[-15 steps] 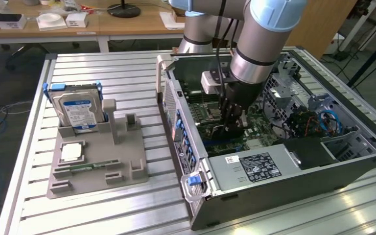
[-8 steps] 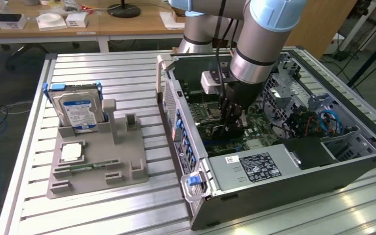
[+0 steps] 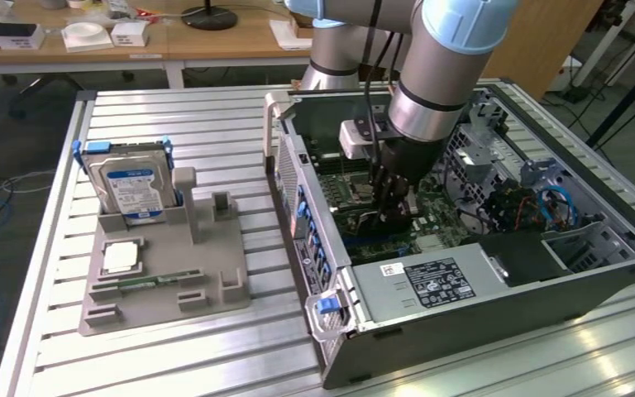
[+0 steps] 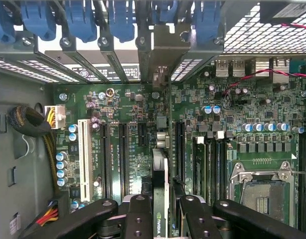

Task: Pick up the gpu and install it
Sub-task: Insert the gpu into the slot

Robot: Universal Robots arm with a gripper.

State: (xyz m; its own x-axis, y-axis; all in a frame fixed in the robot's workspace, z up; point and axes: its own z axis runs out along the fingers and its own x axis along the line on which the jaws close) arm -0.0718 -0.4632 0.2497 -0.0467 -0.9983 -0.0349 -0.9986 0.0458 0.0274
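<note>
The gripper (image 4: 161, 214) is down inside the computer case (image 3: 329, 248), clamped on the gpu (image 4: 160, 194). The card stands edge-on over the motherboard (image 4: 133, 109), its bracket toward the rear slots at twelve o'clock.

gpu (image 4: 160, 199) (lower edge) behind tool (image 4: 160, 219)

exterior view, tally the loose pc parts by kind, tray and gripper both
silver hard drive with blue-white label, upright in the tray: 1
square silver chip, flat in the tray: 1
narrow green memory stick, in the tray: 1
thin black gpu card, clamped in the gripper inside the case: 1
total: 4
</note>
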